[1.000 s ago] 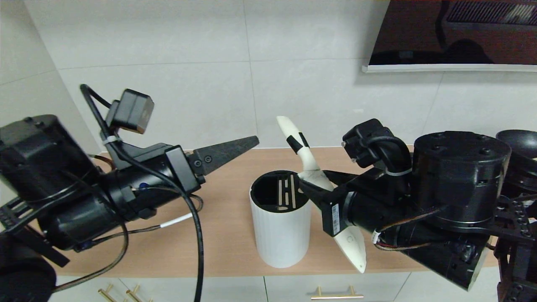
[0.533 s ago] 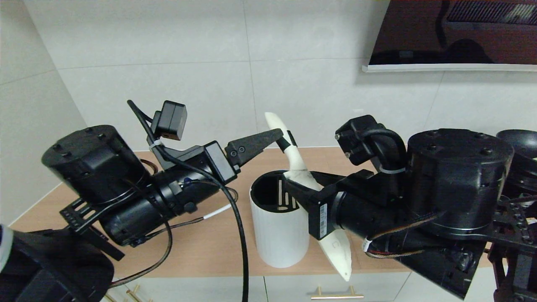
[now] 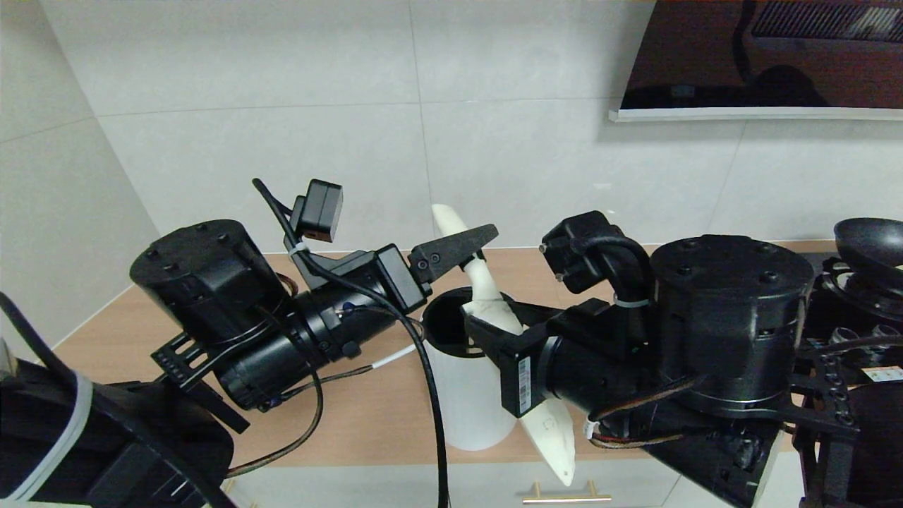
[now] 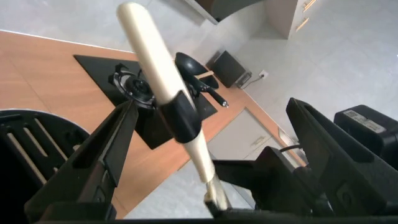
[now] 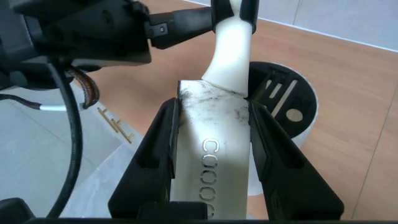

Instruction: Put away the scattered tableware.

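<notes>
The pale tiled wall runs behind everything, with a dark range hood high up on the right. Below it is the long wooden bench. A black cooktop is set into its right end, and a dark ladle-like piece rests there.

Near the middle of the bench stands the white cylindrical holder, upright, with a black slotted top.

The white knife is up in the air, not in the holder. It is tilted, with the handle rising toward the wall over the holder's rim. The broad blade slants down beside the holder on its right and hangs past the bench's front edge. A black band wraps the handle partway up.

The right end effector comes in from the right and pinches the knife at the wide part where blade meets handle, one finger on each flat edge. The left end effector comes in from the left, level with the banded part of the handle. Its fingers are spread wide with the handle between them, and I can't tell whether either touches it.

A brass drawer pull shows under the bench front.
</notes>
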Robot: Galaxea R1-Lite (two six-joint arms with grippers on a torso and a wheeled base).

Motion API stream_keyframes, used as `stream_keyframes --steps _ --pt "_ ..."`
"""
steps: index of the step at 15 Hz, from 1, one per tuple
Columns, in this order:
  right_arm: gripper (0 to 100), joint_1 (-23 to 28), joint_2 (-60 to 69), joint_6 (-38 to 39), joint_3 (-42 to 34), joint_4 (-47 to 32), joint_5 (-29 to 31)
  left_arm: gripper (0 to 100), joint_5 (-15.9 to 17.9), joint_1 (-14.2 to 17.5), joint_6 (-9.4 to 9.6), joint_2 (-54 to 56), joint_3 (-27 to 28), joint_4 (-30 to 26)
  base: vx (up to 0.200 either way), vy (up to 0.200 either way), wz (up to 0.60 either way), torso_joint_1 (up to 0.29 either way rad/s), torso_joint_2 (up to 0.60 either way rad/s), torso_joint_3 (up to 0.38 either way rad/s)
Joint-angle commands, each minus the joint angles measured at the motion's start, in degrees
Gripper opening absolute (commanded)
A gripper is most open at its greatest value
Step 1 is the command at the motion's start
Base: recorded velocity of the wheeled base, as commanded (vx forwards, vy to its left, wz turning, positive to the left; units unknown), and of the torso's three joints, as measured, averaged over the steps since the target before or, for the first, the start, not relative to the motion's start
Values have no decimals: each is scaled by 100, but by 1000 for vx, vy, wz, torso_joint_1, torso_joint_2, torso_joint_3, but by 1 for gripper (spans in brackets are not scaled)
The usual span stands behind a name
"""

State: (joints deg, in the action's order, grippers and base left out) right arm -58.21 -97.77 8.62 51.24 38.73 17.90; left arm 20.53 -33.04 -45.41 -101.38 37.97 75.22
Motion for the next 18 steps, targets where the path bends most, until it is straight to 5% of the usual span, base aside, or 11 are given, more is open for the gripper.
stream_keyframes --steps 1,9,10,18 --pt "0 -50 -23 17 0 3 -5 100 -5 -1 -3 -58 43 2 0 0 0 0 0 0" --pt "0 -85 -14 17 -8 3 -5 100 -49 -10 -3 -181 96 2 0 0 0 0 0 0" --pt "0 -85 -14 17 -8 3 3 0 -49 -10 -3 -181 96 2 0 0 0 0 0 0" --pt "0 -138 21 26 -8 12 3 0 -40 -10 -3 -216 105 2 0 0 0 0 0 0"
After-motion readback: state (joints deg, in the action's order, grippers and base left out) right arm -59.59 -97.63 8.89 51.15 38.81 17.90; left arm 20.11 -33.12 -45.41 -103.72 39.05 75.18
